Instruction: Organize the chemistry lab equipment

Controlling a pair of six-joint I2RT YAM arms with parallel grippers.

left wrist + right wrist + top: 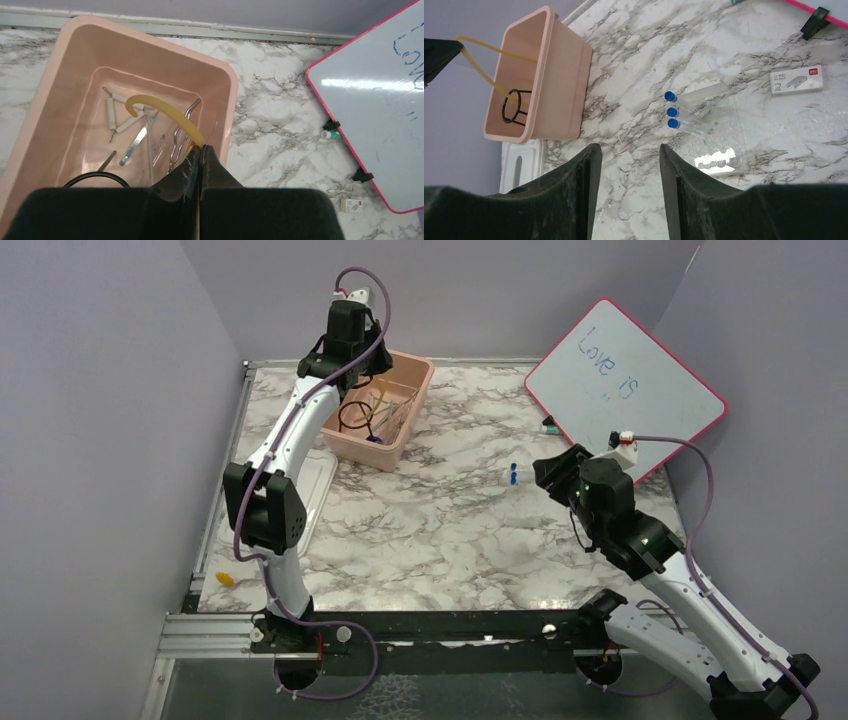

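My left gripper point(201, 148) is shut on the amber rubber tube point(165, 107) near its middle and holds it over the pink tub point(227, 107), the tube arching down inside. In the tub lie thin metal tongs point(180, 132), a metal spatula point(134, 145), white rods point(111, 112) and a black wire ring point(95, 176). A green and red sliver point(190, 148) shows beside my fingertip. My right gripper point(630, 147) is open and empty above the marble, short of three blue-capped clear tubes point(671, 111). From above, the left gripper point(360, 365) is over the tub point(415, 400).
The red-framed whiteboard point(625, 385) leans at the back right with a green marker point(331, 134) at its foot. A white lid point(318, 490) lies left of the tub. A small staple box point(796, 80) and a clear plastic rack point(719, 145) lie near the tubes. A yellow bit point(225, 579) lies front left.
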